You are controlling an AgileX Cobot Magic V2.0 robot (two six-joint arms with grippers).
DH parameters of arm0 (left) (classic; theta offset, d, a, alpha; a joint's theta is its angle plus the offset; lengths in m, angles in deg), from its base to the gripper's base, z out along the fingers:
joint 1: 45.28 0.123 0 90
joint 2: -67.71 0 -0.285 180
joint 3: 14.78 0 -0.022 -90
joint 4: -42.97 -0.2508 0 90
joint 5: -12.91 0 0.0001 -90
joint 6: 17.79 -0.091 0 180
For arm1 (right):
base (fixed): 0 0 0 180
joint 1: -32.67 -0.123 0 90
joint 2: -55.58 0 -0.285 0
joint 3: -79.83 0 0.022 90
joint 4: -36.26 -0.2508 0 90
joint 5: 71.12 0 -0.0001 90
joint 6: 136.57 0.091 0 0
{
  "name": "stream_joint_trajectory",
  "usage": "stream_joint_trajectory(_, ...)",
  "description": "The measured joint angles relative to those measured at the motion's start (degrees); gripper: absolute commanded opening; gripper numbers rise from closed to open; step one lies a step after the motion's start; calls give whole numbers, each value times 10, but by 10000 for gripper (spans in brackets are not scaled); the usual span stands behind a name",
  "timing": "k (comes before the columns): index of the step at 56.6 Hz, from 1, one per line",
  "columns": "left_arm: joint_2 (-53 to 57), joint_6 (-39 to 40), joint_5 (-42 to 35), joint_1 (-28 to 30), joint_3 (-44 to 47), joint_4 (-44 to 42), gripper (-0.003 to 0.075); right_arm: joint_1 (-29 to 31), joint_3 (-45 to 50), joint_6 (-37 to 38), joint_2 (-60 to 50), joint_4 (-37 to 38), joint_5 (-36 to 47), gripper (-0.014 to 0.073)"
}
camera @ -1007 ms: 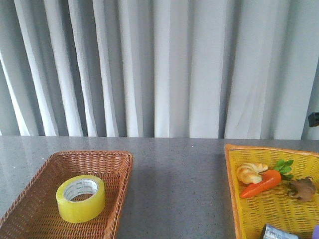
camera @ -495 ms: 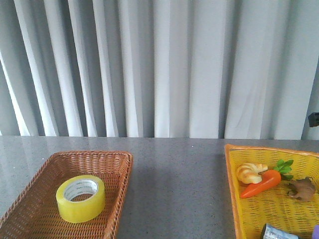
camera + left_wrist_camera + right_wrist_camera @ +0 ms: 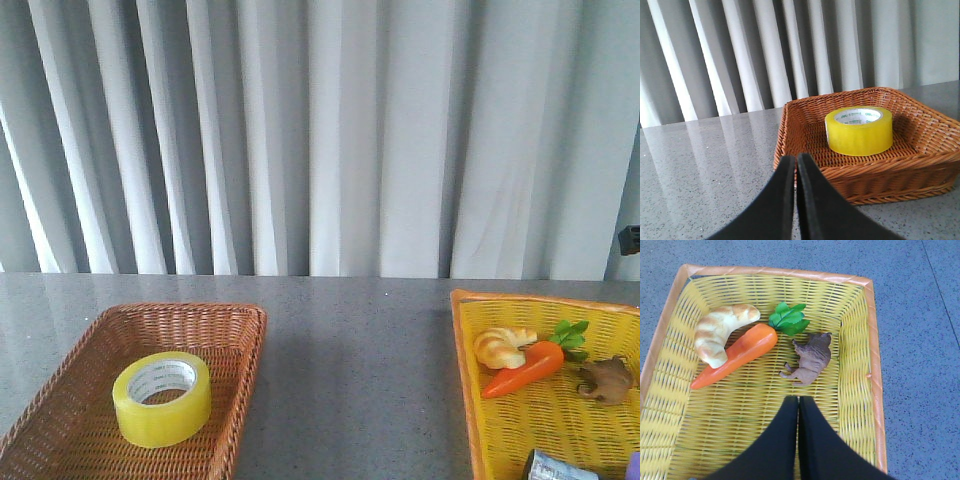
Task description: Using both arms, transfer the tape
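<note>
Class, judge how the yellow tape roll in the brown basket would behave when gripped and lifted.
The tape roll looks rigid, so it probably keeps its shape. Its glossy side may slip. Lying flat in the wicker basket, it seems unlikely to roll.

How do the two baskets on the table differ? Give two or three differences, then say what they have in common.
The brown basket is woven of reddish-brown wicker; the yellow basket is bright yellow with an orange rim. The brown basket holds only the tape; the yellow one holds several things, among them a croissant, a carrot and a brown toy animal. The brown one sits at the table's left, the yellow at its right. Both are shallow, woven and rectangular.
</note>
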Motion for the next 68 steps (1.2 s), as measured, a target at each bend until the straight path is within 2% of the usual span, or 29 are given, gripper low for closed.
stream_joint_trajectory(49,0,1,1,0,0,0,-5,0,8,0,-7,0,5,-7)
stream_joint_trajectory(55,0,1,1,0,0,0,-5,0,83,0,-63,2,65,-7)
stream_joint_trajectory(62,0,1,1,0,0,0,-5,0,232,2,-161,4,186,-7)
stream_joint_trajectory(68,0,1,1,0,0,0,-5,0,365,7,-239,-31,267,-7)
